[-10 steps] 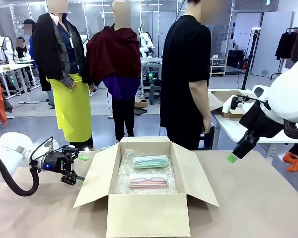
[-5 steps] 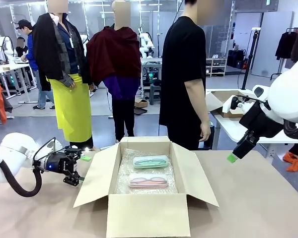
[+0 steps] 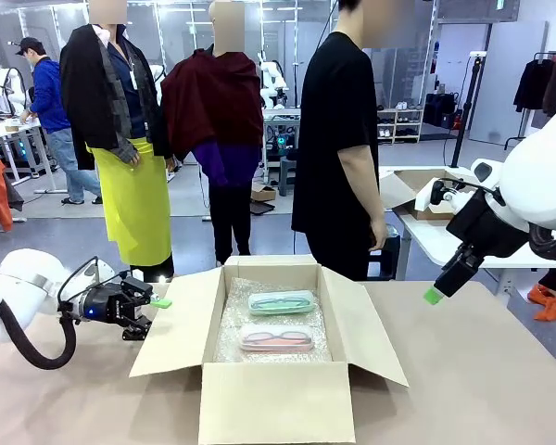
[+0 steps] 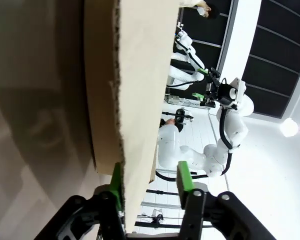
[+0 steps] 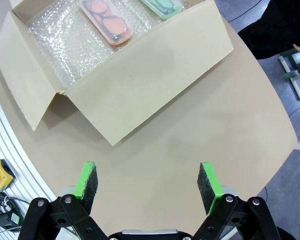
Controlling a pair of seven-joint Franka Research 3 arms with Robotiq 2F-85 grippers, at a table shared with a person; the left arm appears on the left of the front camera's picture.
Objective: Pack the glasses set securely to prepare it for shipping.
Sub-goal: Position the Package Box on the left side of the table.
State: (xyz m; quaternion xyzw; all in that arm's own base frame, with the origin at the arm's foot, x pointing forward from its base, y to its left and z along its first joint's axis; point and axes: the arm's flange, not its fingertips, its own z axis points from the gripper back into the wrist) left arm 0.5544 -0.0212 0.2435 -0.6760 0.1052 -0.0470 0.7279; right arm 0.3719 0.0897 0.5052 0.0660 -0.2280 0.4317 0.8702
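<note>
An open cardboard box [image 3: 269, 400] stands mid-table, lined with bubble wrap [image 3: 233, 326]. On the wrap lie the glasses set's two cases: the mint-green case [image 3: 282, 302] farther back and the pink case [image 3: 276, 336] with reddish glasses nearer. My left gripper [image 3: 153, 315] is closing on the outer edge of the box's left flap [image 3: 174, 329]. In the left wrist view, the flap [image 4: 140, 75] runs between the green pads [image 4: 116, 185] of the left gripper [image 4: 150, 182]. My right gripper [image 3: 433, 295] hangs open above the table's right side. The right wrist view has the right gripper [image 5: 148, 185] open, with the pink case [image 5: 106, 20] and mint-green case [image 5: 162, 7] beyond it.
The box's right flap [image 3: 369, 324] is spread outward, and the back flap is folded outward. A person in a black shirt [image 3: 338, 139] stands at the far side behind the box. Bare brown tabletop [image 3: 486, 389] lies right of the box.
My left gripper has partly closed around the left flap's edge and shifted slightly toward the box. The flap has lifted a little. The right arm has not moved.
</note>
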